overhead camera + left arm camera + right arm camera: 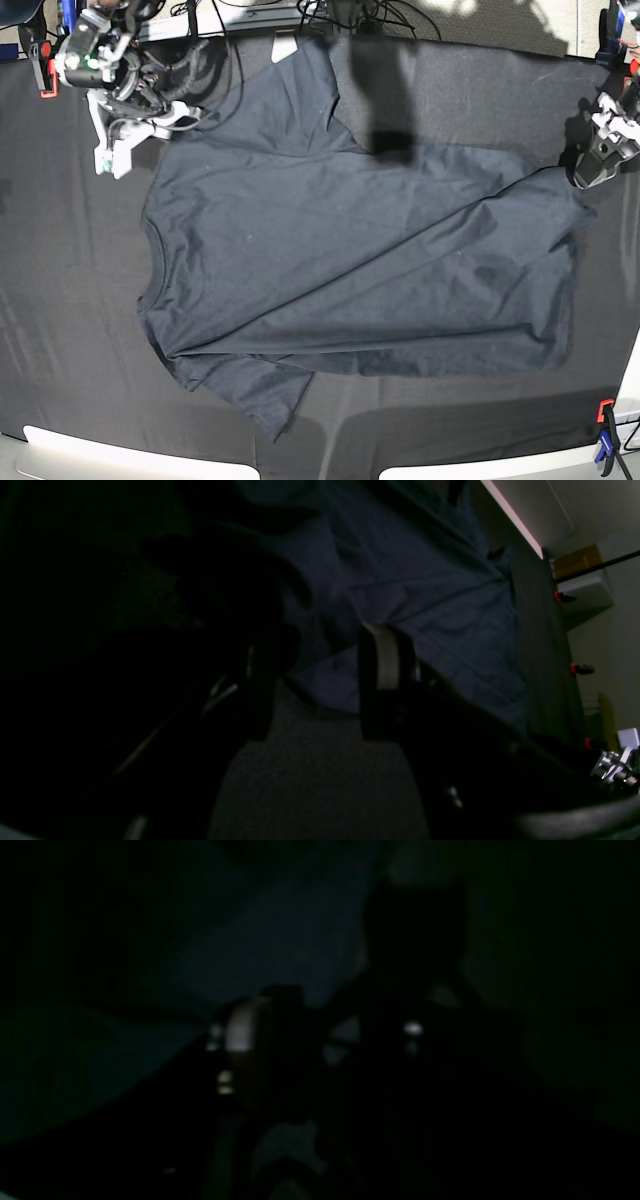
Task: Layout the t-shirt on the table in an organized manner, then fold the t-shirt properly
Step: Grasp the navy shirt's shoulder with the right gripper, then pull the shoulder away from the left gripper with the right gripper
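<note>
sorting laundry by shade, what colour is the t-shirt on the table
Plain dark navy-charcoal, no pattern; the t-shirt shows best in the base view.

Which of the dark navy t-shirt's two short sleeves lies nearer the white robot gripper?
The sleeve at the table's cable-side edge; the right gripper sits beside it. The other sleeve points toward the opposite, pale-rimmed edge.

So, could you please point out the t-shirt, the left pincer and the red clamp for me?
t-shirt [350, 270]: base view, middle of the body.
left pincer [585, 178]: base view, at its tips.
red clamp [605, 411]: base view, its red top.
</note>
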Controlling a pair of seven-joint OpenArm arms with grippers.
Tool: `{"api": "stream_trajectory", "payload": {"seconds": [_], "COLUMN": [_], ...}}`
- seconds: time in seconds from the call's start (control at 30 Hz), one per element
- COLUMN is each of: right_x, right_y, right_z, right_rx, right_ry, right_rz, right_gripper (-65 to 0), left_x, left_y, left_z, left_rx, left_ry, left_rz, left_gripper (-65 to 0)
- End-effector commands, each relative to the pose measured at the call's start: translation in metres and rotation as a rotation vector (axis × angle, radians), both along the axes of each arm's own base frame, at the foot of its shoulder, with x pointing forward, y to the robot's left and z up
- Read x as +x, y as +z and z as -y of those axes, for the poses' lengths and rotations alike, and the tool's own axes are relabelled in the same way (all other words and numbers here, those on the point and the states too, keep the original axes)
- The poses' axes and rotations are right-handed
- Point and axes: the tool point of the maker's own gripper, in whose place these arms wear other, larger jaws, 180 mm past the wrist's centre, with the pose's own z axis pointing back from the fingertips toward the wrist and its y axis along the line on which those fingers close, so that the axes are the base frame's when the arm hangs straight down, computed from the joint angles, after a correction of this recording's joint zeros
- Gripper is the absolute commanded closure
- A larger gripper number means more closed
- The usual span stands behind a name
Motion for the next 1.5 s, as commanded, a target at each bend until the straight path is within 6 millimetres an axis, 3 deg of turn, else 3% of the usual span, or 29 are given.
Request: {"api": "stream_trajectory", "payload": {"seconds": [0.0, 0.27, 0.6, 0.8, 0.93, 1.23, 1.47], "right_x": [0.009, -0.004, 0.016, 0.021, 0.022, -0.008, -0.03], "right_y": [0.009, -0.019, -0.013, -0.012, -0.012, -0.033, -0.016], "right_z": [0.001, -0.006, -0.044, -0.067, -0.068, -0.013, 0.08], "right_rx": [-0.009, 0.059, 0.231, 0.247, 0.239, 0.013, -0.129], "right_ry": [0.013, -0.009, 0.013, 0.081, 0.091, 0.084, -0.053], "right_rz": [0.052, -0.045, 0.027, 0.026, 0.029, -0.153, -0.188], "right_gripper": [-36.5, -36.5, -35.5, -20.4, -1.9, 0.0, 0.0], "left_x": [0.006, 0.006, 0.006, 0.006, 0.006, 0.006, 0.004], "left_y": [0.017, 0.017, 0.017, 0.017, 0.017, 0.017, 0.01], "left_z": [-0.005, -0.005, -0.005, -0.005, -0.005, -0.005, -0.007], "left_rx": [0.015, 0.015, 0.016, 0.016, 0.018, 0.019, 0.049], "left_ry": [-0.004, -0.004, -0.005, -0.005, -0.005, -0.005, -0.007], "left_rz": [0.058, 0.06, 0.06, 0.059, 0.058, 0.057, 0.029], "left_gripper": [-24.5, -24.5, -24.5, -24.5, -24.5, -24.5, -24.5]}}
